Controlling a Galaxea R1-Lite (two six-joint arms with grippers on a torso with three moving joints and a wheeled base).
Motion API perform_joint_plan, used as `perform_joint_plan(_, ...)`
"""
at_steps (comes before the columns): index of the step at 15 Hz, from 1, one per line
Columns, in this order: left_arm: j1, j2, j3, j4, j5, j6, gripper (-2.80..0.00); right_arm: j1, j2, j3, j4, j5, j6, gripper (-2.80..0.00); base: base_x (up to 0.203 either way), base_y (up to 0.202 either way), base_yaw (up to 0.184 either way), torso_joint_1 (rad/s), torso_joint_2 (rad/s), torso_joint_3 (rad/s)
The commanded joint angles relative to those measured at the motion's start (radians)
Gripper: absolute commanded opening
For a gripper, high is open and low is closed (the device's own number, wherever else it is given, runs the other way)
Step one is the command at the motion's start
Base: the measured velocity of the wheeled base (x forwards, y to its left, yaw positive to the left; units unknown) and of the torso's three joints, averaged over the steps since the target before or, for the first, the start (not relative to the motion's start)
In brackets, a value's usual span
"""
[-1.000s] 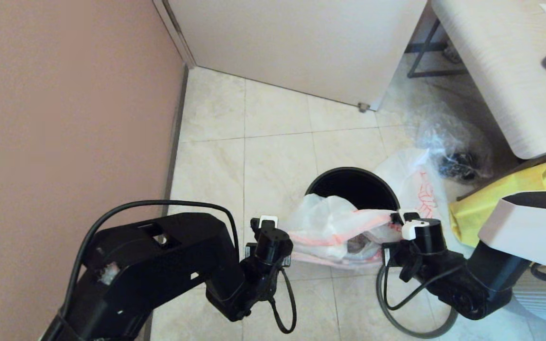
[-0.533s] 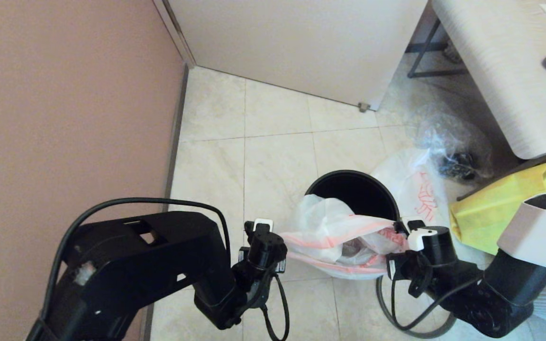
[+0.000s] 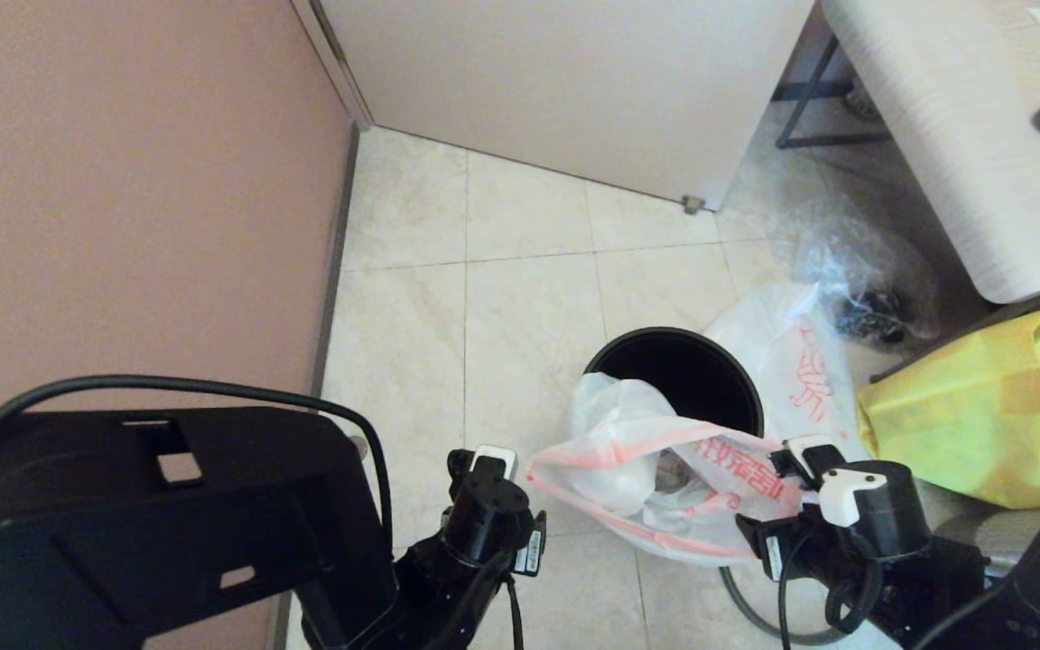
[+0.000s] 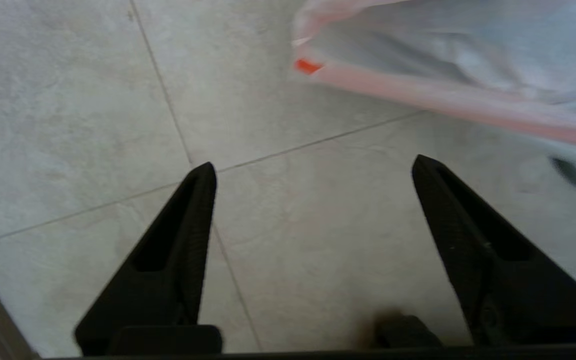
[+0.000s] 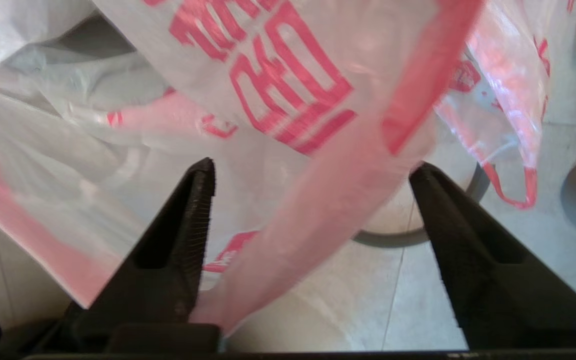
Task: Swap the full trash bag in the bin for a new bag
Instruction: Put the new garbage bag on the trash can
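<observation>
The full trash bag [image 3: 655, 478], lumpy white plastic with a pink-red rim band, rests on the tile floor just in front of the black bin [image 3: 673, 370]. My left gripper [image 4: 313, 167] hangs open beside the bag's left edge [image 4: 468, 60], with only floor between its fingers. At the bag's right side my right gripper [image 5: 313, 165] is open too; the bag's pink band [image 5: 338, 200] lies loose across the gap between its fingers. The new bag [image 3: 800, 361], limp and flat with red print, lies right of the bin. The grey hoop [image 5: 393, 239] lies on the floor under the right gripper.
A yellow fabric bag [image 3: 980, 406] sits to the right and a clear crinkly bag [image 3: 863, 280] with dark contents lies behind it. A pale table [image 3: 953, 135] is at the far right. The pink wall [image 3: 123, 181] runs along the left.
Both grippers went from shut on the bag's rim to open, letting it go. Both arms drew back toward me, and the bag came forward off the bin.
</observation>
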Motion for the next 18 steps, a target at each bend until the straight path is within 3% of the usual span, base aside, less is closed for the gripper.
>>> perform_joint_plan(1,-0.011,-0.037,0.014,-0.002,0.002,-0.011,0.00,-0.003,-0.019,0.013,-0.009,-0.001,0.002,0.00,0.000,0.000,0.000,0.000,0.00,0.000)
perform_joint_plan(5,-0.034,-0.079,0.011,0.035,-0.001,-0.012,0.00,-0.002,-0.022,0.059,-0.194,0.046,0.004,0.00,0.000,0.000,0.000,0.000,0.00,0.000)
perform_joint_plan(7,-0.037,-0.097,0.004,0.085,-0.031,-0.014,0.00,-0.007,-0.030,0.110,-0.213,0.065,0.003,0.00,0.000,0.000,0.000,0.000,0.00,0.000)
perform_joint_plan(10,-0.037,-0.092,-0.074,0.174,-0.040,-0.032,0.00,-0.080,0.039,0.117,-0.199,0.072,-0.014,0.00,0.000,0.000,0.000,0.000,0.00,0.000)
perform_joint_plan(13,-0.050,-0.097,-0.182,0.302,-0.070,-0.068,0.00,-0.102,-0.003,0.151,-0.288,0.254,0.022,0.00,0.000,0.000,0.000,0.000,0.00,0.000)
perform_joint_plan(16,-0.080,-0.092,-0.349,0.539,-0.102,-0.161,0.00,-0.128,-0.011,0.172,-0.310,0.352,0.029,0.00,0.000,0.000,0.000,0.000,0.00,0.000)
perform_joint_plan(18,-0.106,-0.091,-0.464,0.768,-0.134,-0.287,0.00,-0.164,-0.005,0.175,-0.311,0.390,0.022,0.00,0.000,0.000,0.000,0.000,0.00,0.000)
